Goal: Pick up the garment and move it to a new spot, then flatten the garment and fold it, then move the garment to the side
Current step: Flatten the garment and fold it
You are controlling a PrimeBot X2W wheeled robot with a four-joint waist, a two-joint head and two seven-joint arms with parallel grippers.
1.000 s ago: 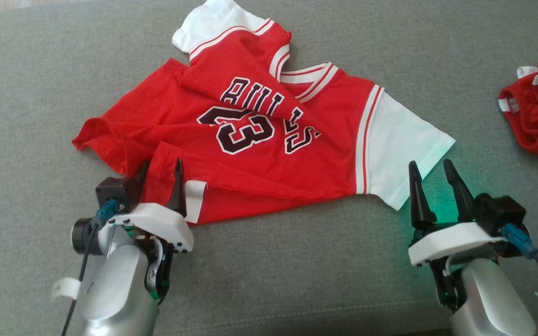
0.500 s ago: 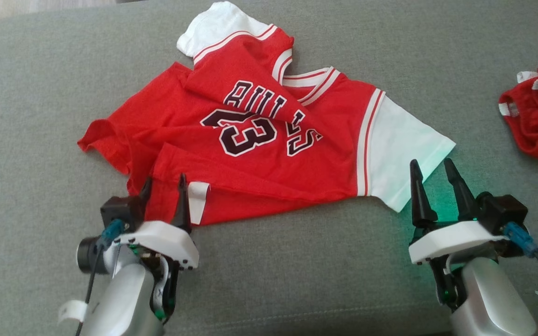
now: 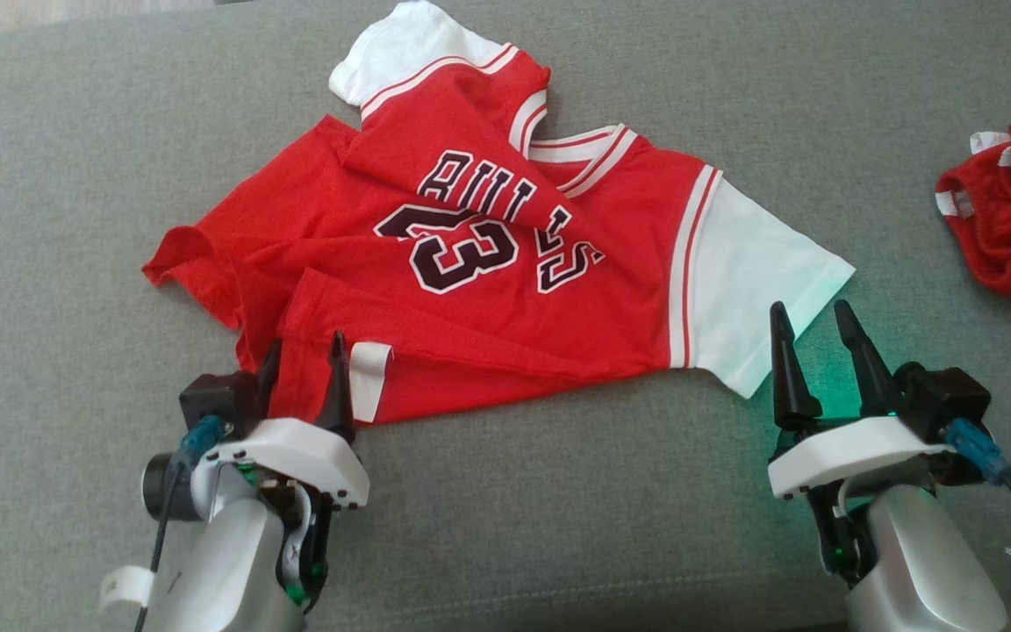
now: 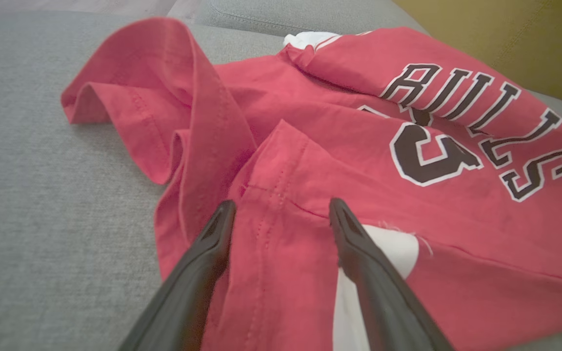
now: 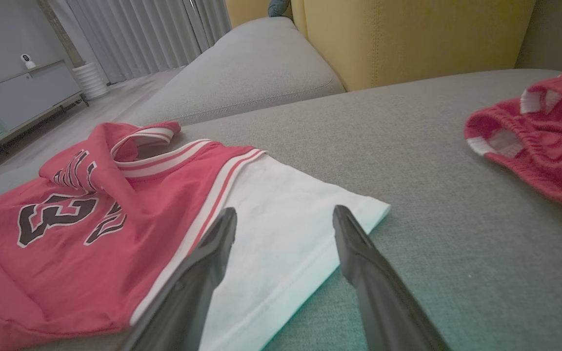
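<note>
Two open grippers, one rumpled jersey, and several ways to catch it badly.
The red jersey (image 3: 488, 263) lies crumpled mid-cushion on the grey sofa (image 3: 558, 509), with one shoulder folded over the lettering toward 12 o'clock. The left gripper (image 3: 304, 342), jaws spread and holding nothing, hangs over the bunched hem at 7 o'clock, beside the white label (image 3: 369, 377). Closing here may, I judge, pinch only the top layer or the label, so the cloth would lift twisted. The right gripper (image 3: 808, 307), likewise spread and empty, points at the white sleeve (image 3: 751, 281) at 4 o'clock; it is not touching it. A shallow bite on that edge could slip off. Uneven lifts would deepen the folds, and a wide carry toward 3 o'clock risks dragging into the second red garment (image 3: 1010, 228).
</note>
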